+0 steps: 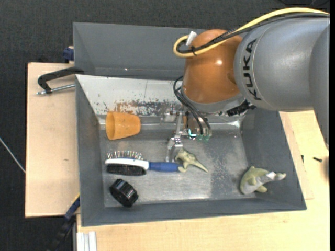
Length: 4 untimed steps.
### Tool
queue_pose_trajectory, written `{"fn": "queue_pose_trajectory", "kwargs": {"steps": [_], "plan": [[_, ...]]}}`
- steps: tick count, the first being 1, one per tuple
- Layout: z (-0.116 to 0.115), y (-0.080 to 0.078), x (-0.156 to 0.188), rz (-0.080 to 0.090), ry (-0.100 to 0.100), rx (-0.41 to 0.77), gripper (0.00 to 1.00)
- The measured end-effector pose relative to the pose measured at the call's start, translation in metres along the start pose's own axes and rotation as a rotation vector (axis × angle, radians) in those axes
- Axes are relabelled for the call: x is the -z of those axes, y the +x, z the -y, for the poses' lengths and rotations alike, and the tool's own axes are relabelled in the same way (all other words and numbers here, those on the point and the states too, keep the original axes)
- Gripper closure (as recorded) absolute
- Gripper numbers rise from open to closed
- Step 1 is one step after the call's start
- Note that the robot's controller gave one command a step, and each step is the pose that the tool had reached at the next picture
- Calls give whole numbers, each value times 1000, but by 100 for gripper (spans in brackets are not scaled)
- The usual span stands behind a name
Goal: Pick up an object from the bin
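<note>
One pale toy dinosaur (191,162) sits mid-bin, gripper (174,144) right at its left end; can't tell how wide the grip is.

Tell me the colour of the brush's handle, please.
Blue. The brush handle shows clearly in the camera view, beside the small pale toy figure.

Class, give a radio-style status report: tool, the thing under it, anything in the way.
Tool low, just above small tan toy animal. Blue-handled brush lies close beside it, crowding the grasp. Orange cup well clear.
</note>
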<state>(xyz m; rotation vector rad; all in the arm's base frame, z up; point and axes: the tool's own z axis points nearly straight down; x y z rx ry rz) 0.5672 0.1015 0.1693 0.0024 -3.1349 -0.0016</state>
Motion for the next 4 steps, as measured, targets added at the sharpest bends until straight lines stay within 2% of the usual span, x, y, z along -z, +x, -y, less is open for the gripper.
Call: {"fn": "queue_pose_trajectory", "kwargs": {"steps": [1, 2, 3, 4], "plan": [[39, 38, -97, 15, -5, -195, 0], [38, 35, -94, 23, -6, -195, 100], [27, 32, 16, 19, -4, -165, 100], [39, 26, 106, 19, -2, -150, 100]]}}
